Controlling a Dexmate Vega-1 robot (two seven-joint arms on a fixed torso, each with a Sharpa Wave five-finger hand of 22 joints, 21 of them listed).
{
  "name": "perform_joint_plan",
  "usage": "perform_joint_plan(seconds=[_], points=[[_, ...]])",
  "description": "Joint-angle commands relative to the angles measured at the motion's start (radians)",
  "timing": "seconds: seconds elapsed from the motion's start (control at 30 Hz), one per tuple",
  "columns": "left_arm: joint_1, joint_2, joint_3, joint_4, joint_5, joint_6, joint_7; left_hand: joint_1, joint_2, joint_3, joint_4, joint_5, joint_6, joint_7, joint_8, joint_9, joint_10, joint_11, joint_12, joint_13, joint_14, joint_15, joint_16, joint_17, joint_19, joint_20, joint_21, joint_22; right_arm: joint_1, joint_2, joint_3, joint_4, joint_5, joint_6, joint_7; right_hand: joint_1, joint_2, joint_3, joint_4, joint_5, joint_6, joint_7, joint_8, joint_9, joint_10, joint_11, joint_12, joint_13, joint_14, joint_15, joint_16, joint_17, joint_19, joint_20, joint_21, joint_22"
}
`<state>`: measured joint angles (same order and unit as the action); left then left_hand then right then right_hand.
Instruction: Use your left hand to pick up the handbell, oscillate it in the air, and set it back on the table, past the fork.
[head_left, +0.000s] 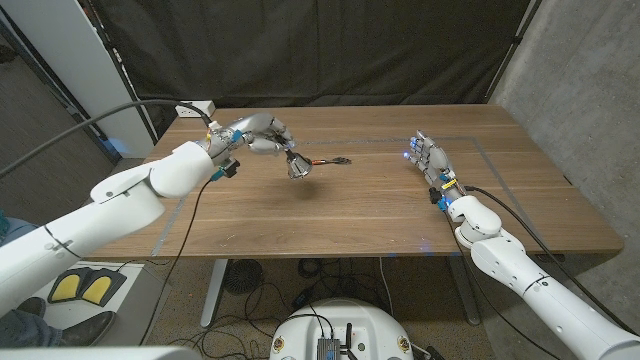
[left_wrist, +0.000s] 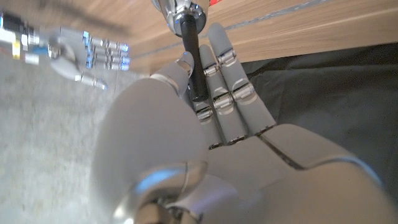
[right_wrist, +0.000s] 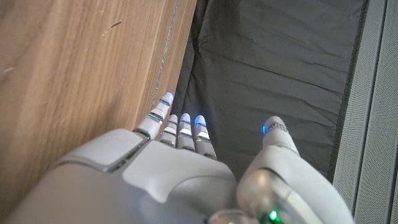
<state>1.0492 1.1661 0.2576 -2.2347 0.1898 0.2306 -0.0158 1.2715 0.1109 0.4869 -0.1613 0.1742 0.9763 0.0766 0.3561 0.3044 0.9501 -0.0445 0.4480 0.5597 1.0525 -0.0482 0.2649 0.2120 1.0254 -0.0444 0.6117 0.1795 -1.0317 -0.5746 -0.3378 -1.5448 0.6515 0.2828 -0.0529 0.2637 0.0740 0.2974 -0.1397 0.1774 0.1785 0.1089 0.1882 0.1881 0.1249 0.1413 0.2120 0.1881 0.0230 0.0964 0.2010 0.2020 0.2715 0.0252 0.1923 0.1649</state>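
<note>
My left hand (head_left: 255, 135) grips the black handle (left_wrist: 194, 62) of the silver handbell (head_left: 298, 167). The bell hangs tilted in the air over the table's left-middle, mouth pointing down and to the right, with its shadow on the wood beneath. A fork (head_left: 330, 161) lies on the wooden table (head_left: 380, 210) just right of the bell. My right hand (head_left: 428, 158) hovers on its edge over the right of the table, fingers apart and holding nothing. In the right wrist view that hand (right_wrist: 180, 168) reaches toward the table's far edge. The left wrist view also shows the right hand (left_wrist: 87, 50), blurred.
A white power strip (head_left: 195, 110) sits at the table's back left corner. Pale tape lines (head_left: 480, 150) mark a rectangle on the tabletop. A black curtain (head_left: 320, 50) hangs behind the table.
</note>
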Motion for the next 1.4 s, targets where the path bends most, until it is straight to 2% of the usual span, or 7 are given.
perform_joint_plan(seconds=[0.03,0.13,0.23,0.53,0.9,1.1,1.4], points=[[-0.138,0.142,0.205,-0.234,0.600,0.567,-0.307,0.011,0.023,0.004,0.004,0.005,0.000,-0.001,0.006,0.002,0.002,-0.003,-0.001,0.032,0.092,-0.099,0.002,0.004,-0.005,0.001,0.010,0.001,0.019,0.013,-0.008,0.032,0.006,0.014,0.023,0.011,0.003,-0.001,-0.001,0.001,0.002,0.006,0.004,0.004,-0.001,0.007,-0.001,0.005,0.005,-0.001,-0.001,0.002,0.009,-0.004,-0.001,0.005],[-0.178,0.081,0.312,-0.223,0.947,0.628,-0.458,0.011,0.023,0.004,0.004,0.005,0.002,-0.002,0.006,0.002,0.003,-0.005,-0.001,0.035,0.093,-0.103,0.003,0.006,-0.008,0.000,0.009,0.001,0.023,0.017,-0.009,0.041,0.009,0.015,0.026,0.011,0.003,-0.002,-0.001,0.001,0.002,0.007,0.004,0.004,-0.001,0.008,-0.001,0.005,0.005,0.001,-0.001,0.002,0.011,-0.002,0.000,0.005],[-0.166,0.009,0.333,-0.180,1.205,0.616,-0.560,0.008,0.023,0.002,0.006,0.005,0.005,-0.008,0.007,0.001,0.003,-0.009,-0.001,0.038,0.093,-0.106,0.004,0.008,-0.009,-0.002,0.011,0.001,0.026,0.020,-0.010,0.049,0.010,0.018,0.029,0.011,0.003,-0.002,-0.001,0.001,0.002,0.007,0.004,0.004,-0.001,0.007,-0.001,0.005,0.005,0.001,-0.001,0.002,0.011,-0.002,0.000,0.005],[-0.098,-0.078,0.200,-0.141,1.363,0.463,-0.690,0.000,0.023,-0.001,0.010,0.005,0.004,-0.013,0.007,-0.002,0.002,-0.022,-0.004,0.048,0.091,-0.112,0.004,0.010,-0.015,-0.008,0.012,0.002,0.030,0.021,-0.009,0.064,0.014,0.023,0.038,0.011,0.003,-0.003,-0.001,0.001,0.002,0.006,0.004,0.004,-0.001,0.007,-0.001,0.005,0.005,0.000,-0.001,0.002,0.011,-0.003,0.000,0.005],[-0.009,-0.296,0.117,-0.030,1.944,0.371,-0.672,-0.008,0.024,-0.004,0.012,0.005,0.007,-0.028,0.008,-0.006,0.006,-0.029,-0.007,0.061,0.089,-0.122,0.007,0.016,-0.030,-0.014,0.012,0.002,0.041,0.030,-0.011,0.086,0.026,0.024,0.053,0.012,0.003,-0.003,-0.001,0.001,0.001,0.008,0.003,0.004,-0.001,0.009,-0.001,0.005,0.006,0.001,-0.001,0.002,0.012,-0.003,0.000,0.005],[0.046,-0.379,0.035,-0.030,1.965,0.370,-0.542,-0.012,0.020,-0.006,0.011,0.004,0.012,-0.037,0.010,-0.008,0.010,-0.034,-0.009,0.067,0.090,-0.136,0.008,0.017,-0.041,-0.025,0.010,0.002,0.048,0.032,-0.015,0.092,0.025,0.021,0.056,0.012,0.003,-0.004,-0.001,0.001,0.001,0.008,0.003,0.004,-0.001,0.008,-0.001,0.005,0.006,0.002,-0.001,0.003,0.012,-0.004,0.000,0.005],[0.073,-0.441,-0.043,-0.081,1.939,0.252,-0.563,-0.013,0.020,-0.006,0.009,0.004,0.013,-0.040,0.011,-0.011,0.012,-0.039,-0.016,0.069,0.084,-0.135,0.006,0.018,-0.043,-0.026,0.012,0.001,0.051,0.034,-0.018,0.094,0.023,0.018,0.055,0.012,0.003,-0.005,-0.001,0.001,0.001,0.009,0.003,0.004,-0.001,0.010,-0.001,0.005,0.006,0.002,-0.001,0.003,0.012,-0.002,-0.001,0.005]])
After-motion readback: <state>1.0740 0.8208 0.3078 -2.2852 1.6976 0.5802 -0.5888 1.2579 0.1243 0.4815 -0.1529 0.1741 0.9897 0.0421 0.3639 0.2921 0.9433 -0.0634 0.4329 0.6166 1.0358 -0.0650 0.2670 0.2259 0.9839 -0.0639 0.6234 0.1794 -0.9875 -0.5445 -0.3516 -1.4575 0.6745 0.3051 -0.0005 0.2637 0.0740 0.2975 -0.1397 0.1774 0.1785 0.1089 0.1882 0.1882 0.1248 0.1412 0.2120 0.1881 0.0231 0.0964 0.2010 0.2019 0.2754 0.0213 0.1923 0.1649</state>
